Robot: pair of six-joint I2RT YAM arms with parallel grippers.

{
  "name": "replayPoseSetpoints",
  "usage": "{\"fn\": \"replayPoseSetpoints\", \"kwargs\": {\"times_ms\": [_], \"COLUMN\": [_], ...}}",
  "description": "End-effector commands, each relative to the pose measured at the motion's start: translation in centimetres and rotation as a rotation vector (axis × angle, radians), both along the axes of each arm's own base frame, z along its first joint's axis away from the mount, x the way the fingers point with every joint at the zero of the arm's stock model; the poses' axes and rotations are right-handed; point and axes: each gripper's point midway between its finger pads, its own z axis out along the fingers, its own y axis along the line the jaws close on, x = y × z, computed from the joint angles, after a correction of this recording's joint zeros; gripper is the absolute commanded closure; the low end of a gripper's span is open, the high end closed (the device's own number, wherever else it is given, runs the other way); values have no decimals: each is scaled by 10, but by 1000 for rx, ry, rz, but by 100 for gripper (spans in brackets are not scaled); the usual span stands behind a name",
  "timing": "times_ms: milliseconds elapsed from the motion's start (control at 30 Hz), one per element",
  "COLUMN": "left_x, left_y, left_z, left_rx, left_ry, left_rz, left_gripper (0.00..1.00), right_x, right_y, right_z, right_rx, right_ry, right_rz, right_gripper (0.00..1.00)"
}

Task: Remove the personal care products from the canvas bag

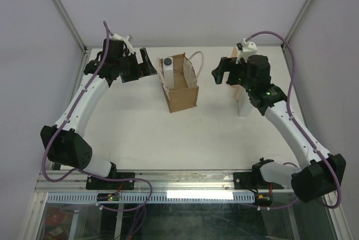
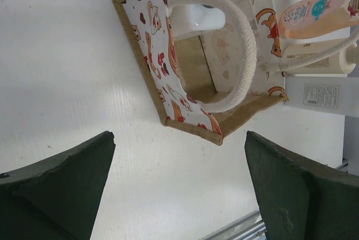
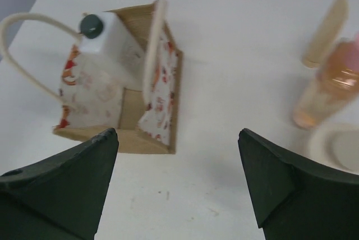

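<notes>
Top external view: the canvas bag [image 1: 182, 91] stands upright mid-counter [image 1: 129, 133] between the two arms, with one white bottle [image 1: 167, 67] with a dark cap inside it. Wrist views: left gripper [image 2: 179, 139] and right gripper [image 3: 178, 133] hover with jaws spread wide, holding nothing. The orange-pink bottle [image 3: 328, 88] and tan tube [image 3: 328, 27] rest on the counter to the bag's right

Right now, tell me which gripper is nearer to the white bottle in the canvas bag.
Left. The left gripper sits just left of the white bottle; the right gripper hangs to the right of the canvas bag, past its right handle.
</notes>
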Motion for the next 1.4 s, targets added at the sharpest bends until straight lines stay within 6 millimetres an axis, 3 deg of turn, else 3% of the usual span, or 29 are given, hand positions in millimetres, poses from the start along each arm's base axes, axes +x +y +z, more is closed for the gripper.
{"fn": "replayPoseSetpoints", "kwargs": {"times_ms": [0,133,200,300,433,600,833,1100,1367], "left_x": [2,-1,-7,-10,-13,-14,-20,-26,-27], "left_y": [-6,-2,1,4,6,11,17,28,32], "left_z": [26,25,34,34,34,37,40,40,40], "left_rx": [-29,-18,-19,-12,4,29,49,109,141], "left_ry": [-89,-91,-116,-121,-119,-135,-145,-151,-154], "left_rz": [-19,-2,4,9,6,10,22,27,17], "left_gripper": [1,1,1,1,1,1,1,1,1], "right_x": [7,11,13,24,46,69,81,101,124], "right_y": [78,132,156,177,190,199,222,235,248], "right_z": [32,21,15,9,-17,-42,-59,-84,-85], "right_rx": [110,149,138,123,80,18,-7,-57,-102], "right_ry": [-40,35,53,62,126,195,167,170,106], "right_rz": [214,336,381,401,381,345,321,258,195], "right_gripper": [12,22,24,27,34,28,15,14,16]}}
